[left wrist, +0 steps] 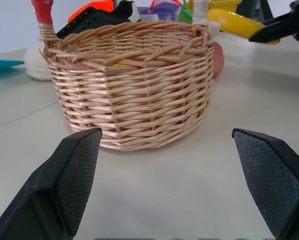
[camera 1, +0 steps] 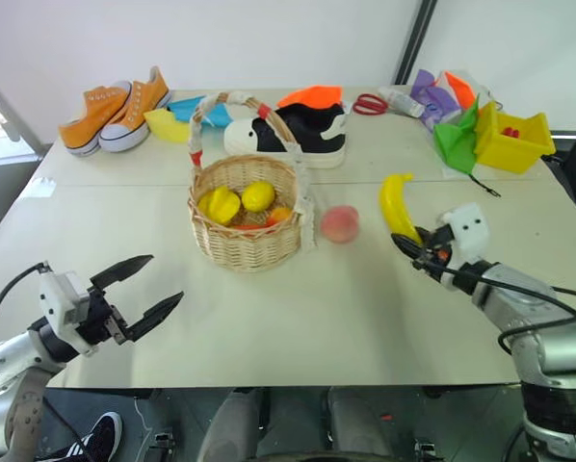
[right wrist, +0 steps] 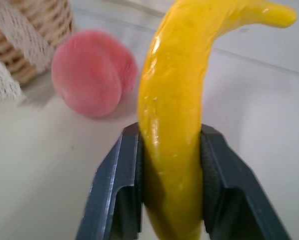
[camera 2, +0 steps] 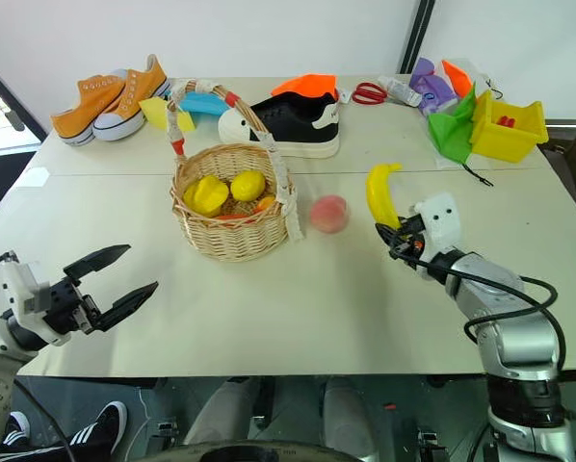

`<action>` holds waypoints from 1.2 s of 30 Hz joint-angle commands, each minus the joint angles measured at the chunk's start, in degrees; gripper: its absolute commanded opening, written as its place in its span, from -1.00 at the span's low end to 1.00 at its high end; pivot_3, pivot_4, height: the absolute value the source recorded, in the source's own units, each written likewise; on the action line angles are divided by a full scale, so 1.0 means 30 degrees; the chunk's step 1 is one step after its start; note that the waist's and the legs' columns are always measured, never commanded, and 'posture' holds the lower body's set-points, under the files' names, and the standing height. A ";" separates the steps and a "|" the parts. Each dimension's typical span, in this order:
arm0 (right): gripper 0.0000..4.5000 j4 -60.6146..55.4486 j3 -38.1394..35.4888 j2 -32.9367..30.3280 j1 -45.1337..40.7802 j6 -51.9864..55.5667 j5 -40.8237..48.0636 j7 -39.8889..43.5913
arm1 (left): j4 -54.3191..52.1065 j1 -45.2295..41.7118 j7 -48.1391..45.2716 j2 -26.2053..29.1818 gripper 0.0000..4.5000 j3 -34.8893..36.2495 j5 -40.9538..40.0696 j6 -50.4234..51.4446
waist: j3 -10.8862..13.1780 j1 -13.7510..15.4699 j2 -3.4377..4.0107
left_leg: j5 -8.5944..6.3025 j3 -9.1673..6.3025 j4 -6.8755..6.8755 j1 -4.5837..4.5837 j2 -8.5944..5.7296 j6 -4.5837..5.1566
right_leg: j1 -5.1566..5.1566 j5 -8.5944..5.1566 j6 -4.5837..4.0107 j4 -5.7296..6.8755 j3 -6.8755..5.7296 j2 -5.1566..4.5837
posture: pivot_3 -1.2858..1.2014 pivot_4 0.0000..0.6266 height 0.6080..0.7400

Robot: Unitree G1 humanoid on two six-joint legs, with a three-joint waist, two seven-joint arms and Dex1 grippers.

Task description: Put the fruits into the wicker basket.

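curved glossy yellow banana (right wrist: 172, 115), round pink peach (right wrist: 93, 72)

Banana (right wrist: 172, 115) showing plain glossy yellow, pinched between dark grey-black fingers (right wrist: 118, 195) of the right gripper (camera 1: 410, 246). Peach (camera 1: 339, 223) showing pink fading to orange. Wicker basket (camera 1: 245, 241) showing light tan weave, handle (camera 1: 207, 108) wrapped white and red, white lace trailing down one side. Yellow pieces (camera 1: 236, 200) and a bit of orange sitting inside it. Left gripper (camera 1: 140, 292) showing black fingers with cross-hatched pads (left wrist: 77, 172). Table (camera 1: 298, 318) showing off-white. Sneakers (camera 1: 115, 109) showing orange with white soles; another shoe (camera 1: 298, 133) showing black and white. Box (camera 1: 511, 140) showing bright yellow, green cloth (camera 1: 457, 142) beside it. Scissors (camera 1: 369, 103) showing red.
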 commanded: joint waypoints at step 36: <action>-0.52 0.2064 0.7832 0.5657 -1.2067 0.6431 0.2410 -0.0651 | 0.2480 -0.2000 -0.0178 0.0167 1.00 0.0140 0.0804 -0.1624 | -0.0005 -0.0023 -0.0045 | -0.0088 0.0082 0.0000 -0.0011 0.0007 0.0044 | -0.0159 0.0058 0.0057 -0.0018 -0.0134 -0.0150 | 0.03 -0.52 1.00</action>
